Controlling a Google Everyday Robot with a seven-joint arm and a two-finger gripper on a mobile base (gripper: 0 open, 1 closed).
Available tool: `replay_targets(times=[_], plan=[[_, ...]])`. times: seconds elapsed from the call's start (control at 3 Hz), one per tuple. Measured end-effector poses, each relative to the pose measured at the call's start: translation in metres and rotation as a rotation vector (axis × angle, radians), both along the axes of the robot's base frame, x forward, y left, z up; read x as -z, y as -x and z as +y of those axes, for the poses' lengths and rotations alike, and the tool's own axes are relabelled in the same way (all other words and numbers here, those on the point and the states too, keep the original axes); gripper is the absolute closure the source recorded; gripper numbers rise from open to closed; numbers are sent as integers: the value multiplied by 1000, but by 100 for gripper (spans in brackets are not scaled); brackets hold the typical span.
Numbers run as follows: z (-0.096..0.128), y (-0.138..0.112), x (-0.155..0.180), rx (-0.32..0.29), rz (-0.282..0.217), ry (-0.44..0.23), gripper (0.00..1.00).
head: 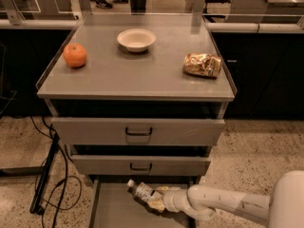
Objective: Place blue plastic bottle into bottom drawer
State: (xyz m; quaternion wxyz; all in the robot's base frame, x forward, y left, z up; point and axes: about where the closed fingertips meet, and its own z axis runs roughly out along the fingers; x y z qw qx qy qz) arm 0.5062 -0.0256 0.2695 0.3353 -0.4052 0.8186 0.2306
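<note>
From where I stand, the job is at the placing step. The bottom drawer (110, 207) is pulled out under the cabinet, and the arm (223, 206) reaches in low from the right side. The gripper (155, 200) is over the drawer's right half, near the front of the middle drawer (140, 165). Its jaws are clenched around the lower body of the blue plastic bottle (141, 190). The bottle lies tilted, w/ the white cap pointing up and to the left, toward the back of the drawer. So the bottle is inside the drawer's outline, but I cannot tell if it rests on the grey floor or hangs just above it.

The top drawer (137, 131) is also out a little. The orange (75, 55), the bowl (136, 39) and the gold foil bag (203, 64) sit on the cabinet top (142, 77), well apart from the action; they play no part.

In my judgement the carrying is approx. done and only the release is left. The next move calls for lowering the bottle until its side lies on the floor, then opening the fingers gently, b/c a round bottle rolls easily. After that the arm should go out to the right and a bit up, w/o hitting the middle drawer's edge or the thin side wall.
</note>
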Motion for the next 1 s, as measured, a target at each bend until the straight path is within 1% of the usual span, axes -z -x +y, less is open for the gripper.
replay_targets(times=[0.33,0.67,1.0], plan=[[0,-13,24,21,-33,4,100],[1,-28,38,39,-105,-6,100],[0,-52,56,29,-208,-9,100]])
